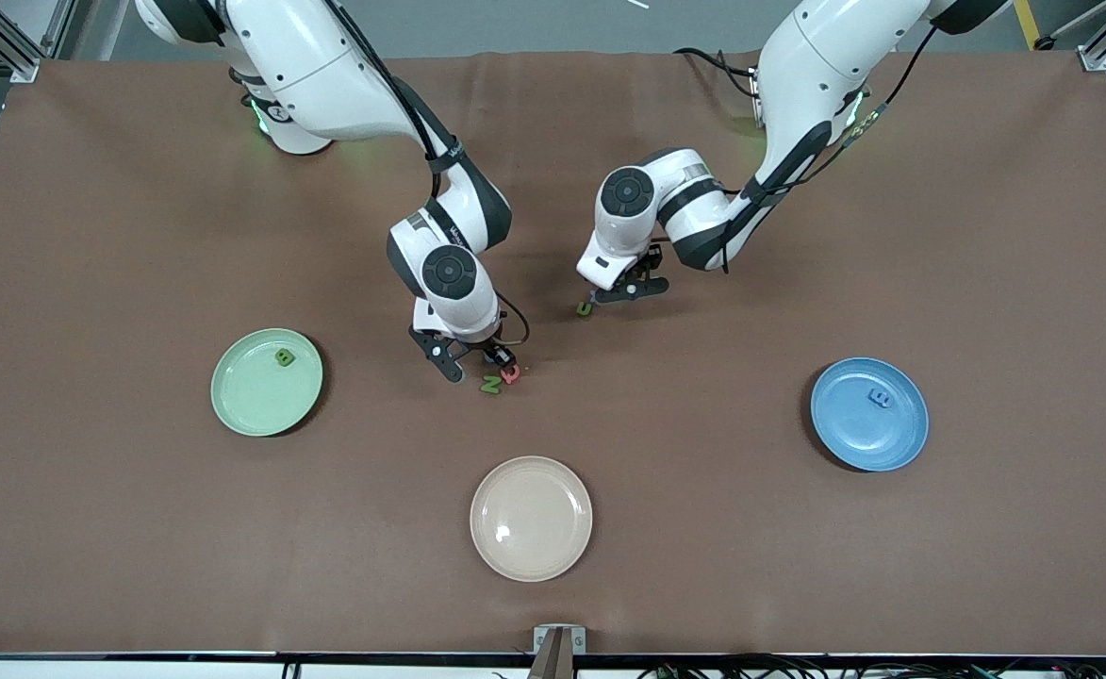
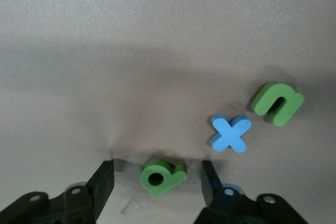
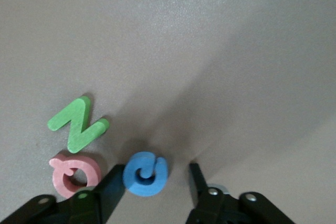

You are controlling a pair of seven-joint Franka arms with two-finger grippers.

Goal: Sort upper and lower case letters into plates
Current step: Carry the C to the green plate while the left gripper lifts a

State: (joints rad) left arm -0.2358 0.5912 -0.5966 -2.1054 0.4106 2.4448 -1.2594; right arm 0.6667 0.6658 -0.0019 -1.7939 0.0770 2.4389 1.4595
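Matte brown tabletop [image 1: 798, 566]. Left hand [image 2: 157, 182] down at mid-table, black fingers [image 2: 102, 182] parted either side of the chunky foam green p [image 2: 160, 176], gaps showing, not clamped; blue x [image 2: 231, 134] and green u [image 2: 277, 103] lie flat just beside. Right hand [image 3: 155, 182], nearer the camera, straddles the rounded blue G [image 3: 144, 173], one finger [image 3: 111, 190] touching it, the other apart; red Q [image 3: 75, 174] and green N [image 3: 77, 123] adjacent. Glossy mint plate [image 1: 251, 405] holds green B [image 1: 284, 357]; blue plate [image 1: 854, 438] holds blue m [image 1: 879, 398]; cream plate [image 1: 531, 518] nearest camera.
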